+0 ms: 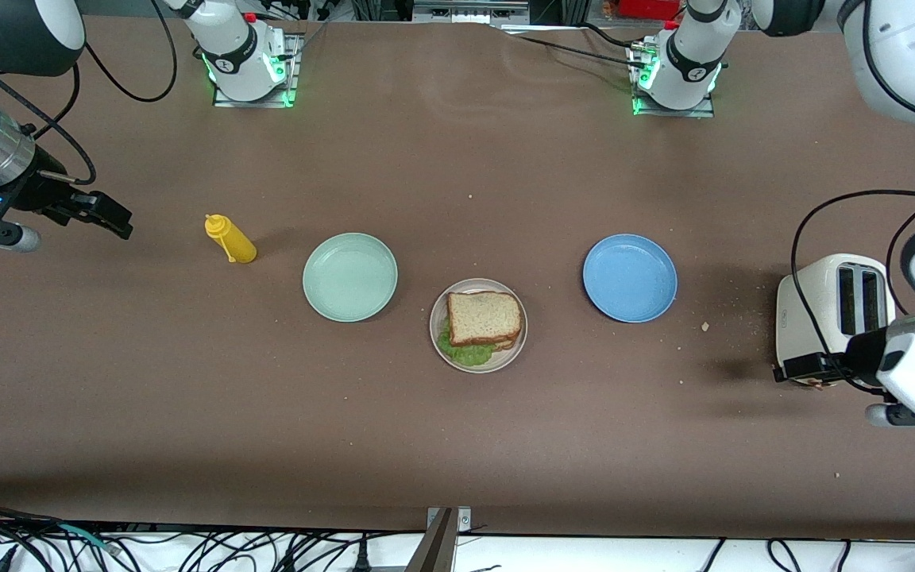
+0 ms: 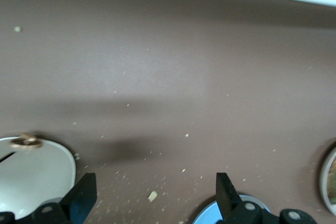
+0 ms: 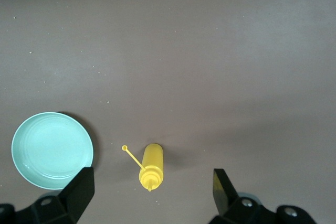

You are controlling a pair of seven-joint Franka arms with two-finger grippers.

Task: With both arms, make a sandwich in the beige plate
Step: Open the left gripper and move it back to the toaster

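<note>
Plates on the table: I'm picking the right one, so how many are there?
3: mint-green plate toward the right arm's end, blue plate toward the left arm's end, beige plate between them, nearer the front camera, holding the sandwich.

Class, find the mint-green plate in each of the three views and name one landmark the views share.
Front view: mint-green plate, between the yellow bottle and the beige plate.
Left wrist view: not in it.
Right wrist view: at the lower edge, beside the bottle.
Shared landmark: the yellow bottle.

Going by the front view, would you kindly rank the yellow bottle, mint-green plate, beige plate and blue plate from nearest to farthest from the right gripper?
From the right gripper:
1. Yellow bottle, closest.
2. Mint-green plate, beside the bottle.
3. Beige plate, mid-table, holding the sandwich.
4. Blue plate, toward the left arm's end.
</note>
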